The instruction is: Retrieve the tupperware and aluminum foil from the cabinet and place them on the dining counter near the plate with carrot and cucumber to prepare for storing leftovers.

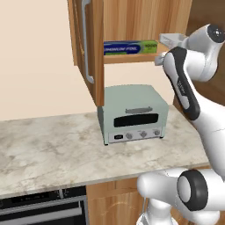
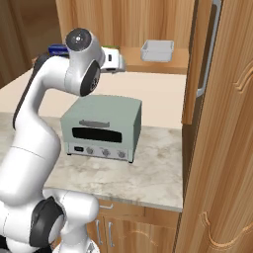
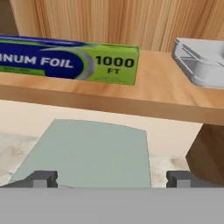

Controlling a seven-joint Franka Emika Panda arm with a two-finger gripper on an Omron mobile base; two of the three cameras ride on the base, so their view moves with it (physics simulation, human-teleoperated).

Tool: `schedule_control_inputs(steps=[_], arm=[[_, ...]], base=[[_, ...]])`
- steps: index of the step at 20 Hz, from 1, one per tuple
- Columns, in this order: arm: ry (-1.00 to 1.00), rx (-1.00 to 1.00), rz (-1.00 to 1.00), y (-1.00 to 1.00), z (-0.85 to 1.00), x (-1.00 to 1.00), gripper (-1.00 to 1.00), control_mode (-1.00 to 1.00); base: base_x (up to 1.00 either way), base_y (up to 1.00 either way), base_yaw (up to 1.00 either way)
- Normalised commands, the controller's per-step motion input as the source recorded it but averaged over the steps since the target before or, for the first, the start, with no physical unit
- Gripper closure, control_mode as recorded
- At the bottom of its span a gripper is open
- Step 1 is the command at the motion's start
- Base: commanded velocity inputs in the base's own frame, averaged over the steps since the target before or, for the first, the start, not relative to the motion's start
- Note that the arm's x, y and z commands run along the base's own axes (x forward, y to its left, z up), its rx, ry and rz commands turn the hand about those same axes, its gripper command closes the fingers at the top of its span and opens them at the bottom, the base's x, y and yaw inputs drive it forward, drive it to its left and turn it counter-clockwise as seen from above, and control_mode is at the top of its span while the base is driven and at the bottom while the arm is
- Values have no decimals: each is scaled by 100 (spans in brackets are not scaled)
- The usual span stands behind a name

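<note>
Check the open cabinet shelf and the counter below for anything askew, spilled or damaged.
Nothing stands out. The aluminum foil lies flat along the cabinet shelf, the tupperware sits upright beside it, apart from it. The toaster oven stands square on the counter. The open gripper holds nothing.
</note>
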Motion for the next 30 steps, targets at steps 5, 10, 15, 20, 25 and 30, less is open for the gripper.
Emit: schedule_control_inputs(steps=[5, 10, 15, 20, 25, 30], arm=[[4, 0, 3, -8, 55, 40, -100, -100], [-5, 0, 1, -1, -3, 10, -100, -100], [-16, 0, 13, 0, -15, 11, -100, -100], [-4, 0, 16, -1, -1, 38, -100, -100], [2, 0, 10, -14, 0, 38, -100, -100], [7, 0, 9, -16, 0, 42, -100, -100]], base=[[0, 0, 0], [0, 0, 0], [0, 0, 0], [0, 0, 0], [0, 0, 0], [0, 0, 0]])
